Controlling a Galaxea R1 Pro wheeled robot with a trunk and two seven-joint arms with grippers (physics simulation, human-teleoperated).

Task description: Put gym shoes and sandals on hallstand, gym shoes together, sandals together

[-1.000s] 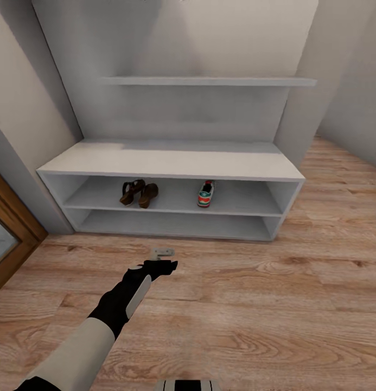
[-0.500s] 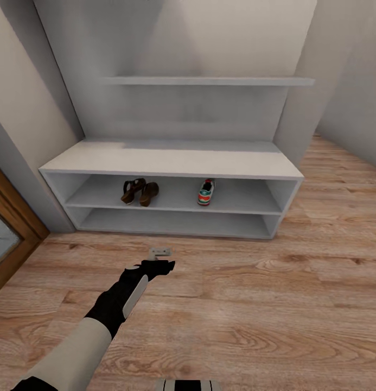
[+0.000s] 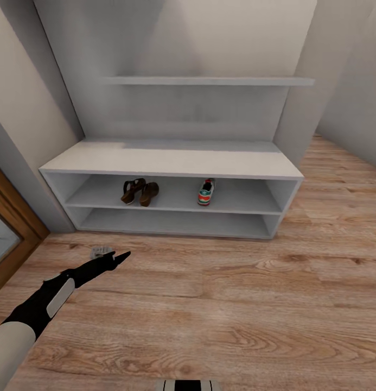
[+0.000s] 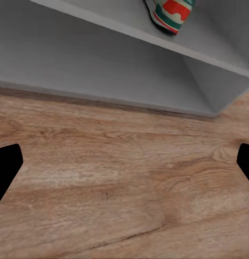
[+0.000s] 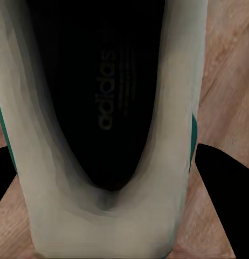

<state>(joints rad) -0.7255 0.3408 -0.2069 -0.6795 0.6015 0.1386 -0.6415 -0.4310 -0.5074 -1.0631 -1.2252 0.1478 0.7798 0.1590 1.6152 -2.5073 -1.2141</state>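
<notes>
The white hallstand [image 3: 171,162] stands against the wall. On its upper tier the two brown sandals [image 3: 139,191] lie side by side at the left, and one gym shoe [image 3: 205,193] sits right of the middle. My left gripper [image 3: 109,254] hovers open over the corridor floor [image 3: 236,304], in front of the rack's left half. In the left wrist view it [image 4: 124,167] holds nothing, and the shelved gym shoe [image 4: 170,13] shows past it. My right gripper [image 5: 111,183] is shut on the second gym shoe [image 5: 103,108], whose dark insole faces the camera.
A wooden door [image 3: 6,233] stands at the left. Grey walls flank the hallstand on both sides. Its lower tier [image 3: 177,224] and thin upper shelf [image 3: 209,81] hold nothing. Open floor stretches to the right.
My left arm has swung left and lower across the floor, away from the rack's middle. The shoes on the rack have not moved.
</notes>
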